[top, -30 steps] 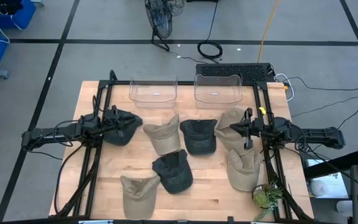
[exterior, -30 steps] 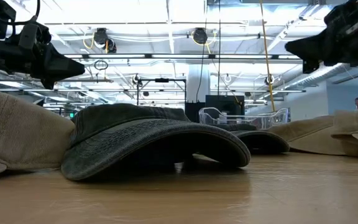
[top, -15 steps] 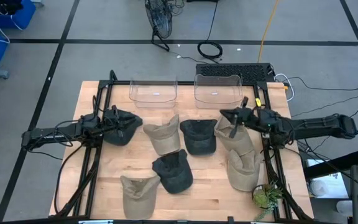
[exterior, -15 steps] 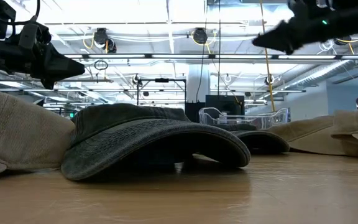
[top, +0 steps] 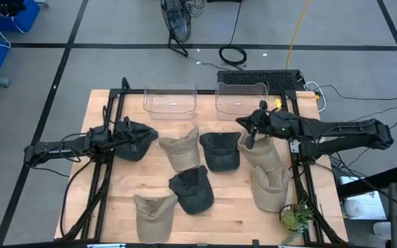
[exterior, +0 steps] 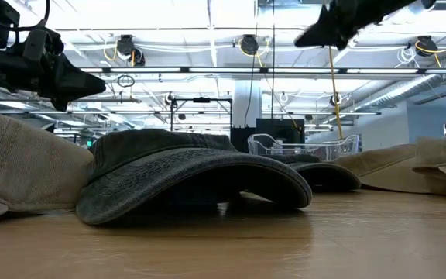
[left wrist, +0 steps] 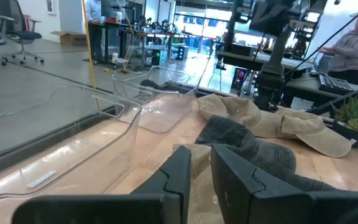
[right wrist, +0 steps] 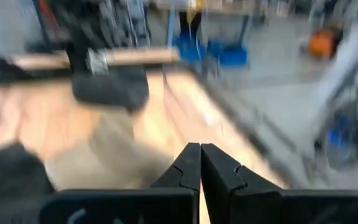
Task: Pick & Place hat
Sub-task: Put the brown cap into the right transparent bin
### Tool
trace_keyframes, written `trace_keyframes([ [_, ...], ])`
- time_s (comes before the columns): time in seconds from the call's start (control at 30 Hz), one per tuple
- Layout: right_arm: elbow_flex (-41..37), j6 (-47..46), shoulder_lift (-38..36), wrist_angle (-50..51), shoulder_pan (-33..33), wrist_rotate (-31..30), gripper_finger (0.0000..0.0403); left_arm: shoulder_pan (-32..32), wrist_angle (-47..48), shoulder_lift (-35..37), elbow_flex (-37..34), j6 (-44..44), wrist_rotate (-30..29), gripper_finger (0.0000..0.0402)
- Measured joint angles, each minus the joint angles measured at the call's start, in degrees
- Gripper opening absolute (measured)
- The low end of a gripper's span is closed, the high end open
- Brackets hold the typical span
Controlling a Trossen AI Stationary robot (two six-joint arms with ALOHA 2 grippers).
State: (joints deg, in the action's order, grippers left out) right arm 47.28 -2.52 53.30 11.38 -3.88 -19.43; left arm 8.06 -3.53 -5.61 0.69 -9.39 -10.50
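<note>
Several caps lie crown up on the wooden table: a dark one point(top: 140, 145) at the left, a tan one point(top: 180, 150), a dark one point(top: 219, 151), two tan ones point(top: 259, 150) point(top: 269, 187) at the right, and a dark one point(top: 191, 191) and a tan one point(top: 153, 213) near the front. My left gripper point(top: 136, 135) point(left wrist: 201, 171) hovers above the left dark cap, its fingers a narrow gap apart and empty. My right gripper point(top: 243, 125) point(right wrist: 200, 155) is shut and empty, raised over the far edge of the right tan cap.
Two clear plastic bins point(top: 169, 102) point(top: 241, 98) stand side by side at the table's far edge. A small green plant point(top: 296, 217) sits at the near right corner. Black frame rails point(top: 109, 148) run along both sides of the table.
My right gripper has swung from the table's right side toward the far edge and the left, and has risen. It has stayed shut. The caps have not moved.
</note>
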Motion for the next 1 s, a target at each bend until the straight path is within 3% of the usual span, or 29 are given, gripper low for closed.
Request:
trace_keyframes([
  [0.27,9.51,-17.96,0.37,36.39,-4.92,-0.11,0.0000,0.02,-0.02,0.00,0.00,0.00,0.02,0.0067],
  [0.4,10.13,-25.56,-1.14,48.42,-8.21,0.36,0.0004,0.00,-0.02,0.00,0.00,0.00,0.02,0.0067],
  [0.53,10.13,-29.98,-1.57,58.03,-11.46,5.67,0.0028,0.00,-0.04,0.00,0.00,0.00,0.02,0.0067],
  [0.73,5.74,-32.35,-1.97,61.96,-13.78,10.07,0.0098,0.02,-0.04,0.00,0.00,0.00,0.04,0.0067],
  [1.0,-1.08,-34.01,-5.17,58.71,-13.75,14.29,0.0194,0.01,-0.07,0.00,0.00,0.00,0.07,0.0067],
])
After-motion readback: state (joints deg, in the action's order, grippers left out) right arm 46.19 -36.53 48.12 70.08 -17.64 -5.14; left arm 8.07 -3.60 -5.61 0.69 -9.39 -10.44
